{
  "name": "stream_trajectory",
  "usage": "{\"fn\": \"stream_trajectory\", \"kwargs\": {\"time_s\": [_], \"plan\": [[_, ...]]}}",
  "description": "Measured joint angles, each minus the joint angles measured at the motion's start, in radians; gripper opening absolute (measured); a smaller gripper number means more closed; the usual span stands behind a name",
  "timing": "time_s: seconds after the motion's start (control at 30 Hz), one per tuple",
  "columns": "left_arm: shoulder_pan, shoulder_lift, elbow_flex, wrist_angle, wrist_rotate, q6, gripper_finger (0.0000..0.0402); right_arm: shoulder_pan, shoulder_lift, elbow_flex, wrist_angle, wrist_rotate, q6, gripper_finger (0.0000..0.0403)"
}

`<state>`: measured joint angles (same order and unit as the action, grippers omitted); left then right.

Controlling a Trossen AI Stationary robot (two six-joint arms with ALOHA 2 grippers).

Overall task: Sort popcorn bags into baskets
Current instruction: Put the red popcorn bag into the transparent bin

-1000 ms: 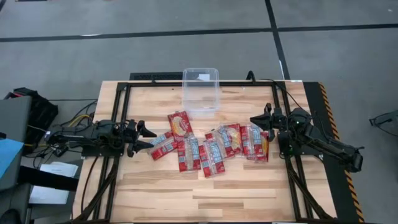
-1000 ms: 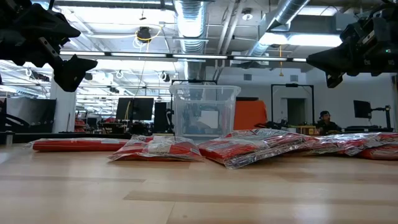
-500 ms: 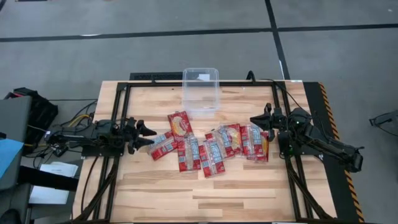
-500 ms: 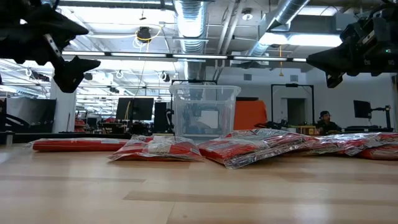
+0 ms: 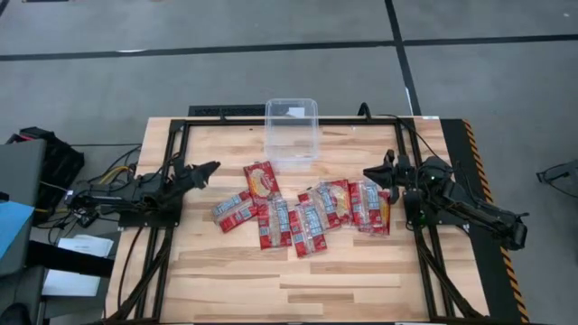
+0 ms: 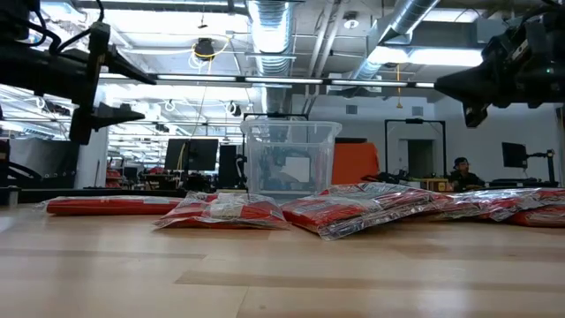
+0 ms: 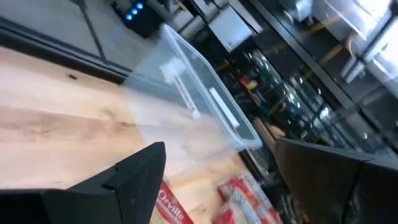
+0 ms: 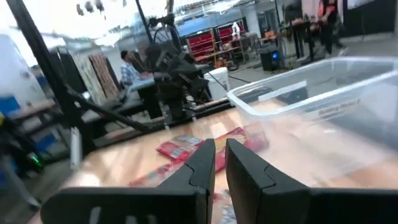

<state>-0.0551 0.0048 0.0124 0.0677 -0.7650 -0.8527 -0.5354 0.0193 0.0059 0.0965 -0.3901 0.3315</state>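
Several red popcorn bags (image 5: 302, 212) lie flat across the middle of the table, some overlapping; they also show in the low view as red popcorn bags (image 6: 353, 208). The clear bin (image 5: 291, 134) stands at the far edge, behind them. My left gripper (image 5: 209, 169) hovers open above the table, left of the bags, pointing toward the bin (image 7: 186, 106). My right gripper (image 5: 368, 173) hovers shut above the right end of the bags; its fingers (image 8: 205, 162) almost meet. Neither touches anything.
A black metal frame (image 5: 181, 126) runs around the wooden table top. Bare wood lies along the near edge (image 5: 298, 289). Beyond the table the low view shows a workshop with a person (image 6: 459, 172) far off.
My left gripper has swung toward the far edge and the bin, away from the leftmost bag, and turned about its wrist; it stays open. The right arm and the bags have kept still.
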Motion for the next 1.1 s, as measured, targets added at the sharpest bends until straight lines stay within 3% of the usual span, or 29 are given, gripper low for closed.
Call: {"fn": "stream_trajectory", "kwargs": {"time_s": [0.17, 0.47, 0.63, 0.73, 0.87, 1.1], "plan": [[0.0, 0.0, 0.001, -0.004, -0.031, -0.001, 0.0293, 0.001, 0.0, 0.0, 0.006, 0.009, 0.233, 0.0066], [0.0, 0.0, 0.003, 0.024, -0.059, -0.193, 0.0293, 0.001, 0.0, 0.0, 0.012, 0.188, 0.468, 0.0066], [0.0, 0.0, 0.004, 0.107, -0.075, -0.303, 0.0293, 0.001, 0.001, 0.033, 0.023, 0.179, 0.49, 0.0066], [0.0, 0.003, 0.004, 0.233, -0.085, -0.28, 0.0293, 0.0, 0.003, 0.144, 0.011, 0.176, 0.416, 0.0066], [0.0, 0.024, 0.005, 0.42, -0.117, -0.184, 0.0293, -0.006, 0.112, 0.386, -0.324, 0.187, 0.276, 0.0066], [0.018, 0.046, 0.006, 0.553, -0.132, -0.098, 0.0293, 0.045, 0.547, 0.751, -0.846, 0.21, 0.098, 0.0069]]}}
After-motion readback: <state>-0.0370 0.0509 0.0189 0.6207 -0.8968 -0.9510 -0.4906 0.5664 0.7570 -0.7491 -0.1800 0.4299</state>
